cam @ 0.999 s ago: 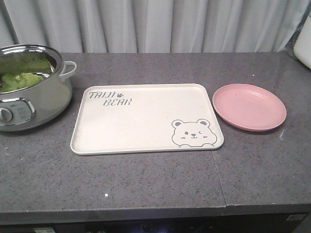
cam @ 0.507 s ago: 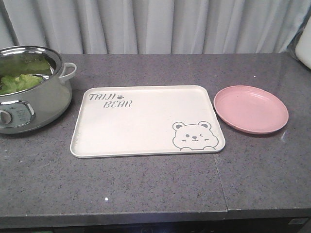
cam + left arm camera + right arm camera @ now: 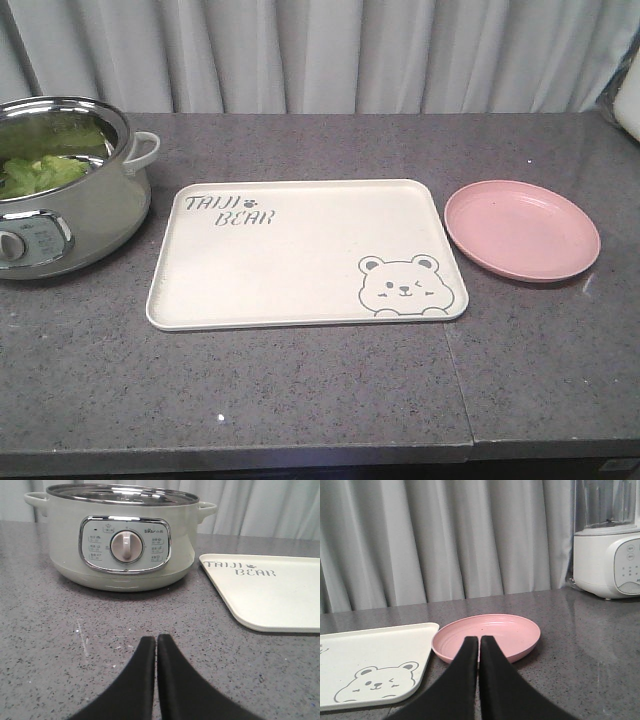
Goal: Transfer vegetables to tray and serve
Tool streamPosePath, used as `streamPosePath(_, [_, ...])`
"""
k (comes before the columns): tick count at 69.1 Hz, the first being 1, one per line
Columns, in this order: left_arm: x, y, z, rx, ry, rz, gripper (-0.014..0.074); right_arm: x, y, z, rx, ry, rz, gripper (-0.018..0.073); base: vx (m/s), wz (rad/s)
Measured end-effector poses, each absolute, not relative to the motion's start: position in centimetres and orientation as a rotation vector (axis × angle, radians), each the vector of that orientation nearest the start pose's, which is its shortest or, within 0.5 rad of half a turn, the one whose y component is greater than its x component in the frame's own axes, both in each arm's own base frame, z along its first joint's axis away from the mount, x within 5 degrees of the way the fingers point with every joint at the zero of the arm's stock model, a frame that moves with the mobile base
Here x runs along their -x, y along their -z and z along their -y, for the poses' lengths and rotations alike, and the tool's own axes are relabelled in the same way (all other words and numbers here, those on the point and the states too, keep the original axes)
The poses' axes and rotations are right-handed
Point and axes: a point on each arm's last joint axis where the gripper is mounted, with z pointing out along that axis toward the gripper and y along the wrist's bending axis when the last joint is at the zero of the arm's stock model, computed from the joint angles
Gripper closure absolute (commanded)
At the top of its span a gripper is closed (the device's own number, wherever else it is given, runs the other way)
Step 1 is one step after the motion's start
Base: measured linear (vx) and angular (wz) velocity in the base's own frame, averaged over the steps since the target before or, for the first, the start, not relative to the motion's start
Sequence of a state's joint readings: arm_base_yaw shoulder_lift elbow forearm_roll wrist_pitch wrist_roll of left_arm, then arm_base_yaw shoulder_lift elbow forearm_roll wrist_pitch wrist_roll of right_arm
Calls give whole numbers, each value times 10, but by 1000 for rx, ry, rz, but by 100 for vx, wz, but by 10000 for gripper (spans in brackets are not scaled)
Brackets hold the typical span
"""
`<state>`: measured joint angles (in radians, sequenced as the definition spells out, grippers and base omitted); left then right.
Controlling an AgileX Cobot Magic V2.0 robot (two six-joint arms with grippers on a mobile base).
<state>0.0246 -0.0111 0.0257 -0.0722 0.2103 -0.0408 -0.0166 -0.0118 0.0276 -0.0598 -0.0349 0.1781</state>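
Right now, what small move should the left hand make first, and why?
Probably lift the left hand and open it above the pot. The lettuce lies inside the pot and the tray is bare. The hand sits shut and low in front of the pot's wall, holding nothing.
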Motion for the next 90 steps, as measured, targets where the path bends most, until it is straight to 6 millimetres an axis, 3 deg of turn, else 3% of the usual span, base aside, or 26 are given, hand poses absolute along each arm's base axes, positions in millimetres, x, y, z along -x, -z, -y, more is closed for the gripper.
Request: streamPosePath(90, [-56, -186, 0, 105, 77, -1705, 602, -56, -208, 1, -97, -84, -1462, 562, 0, 0])
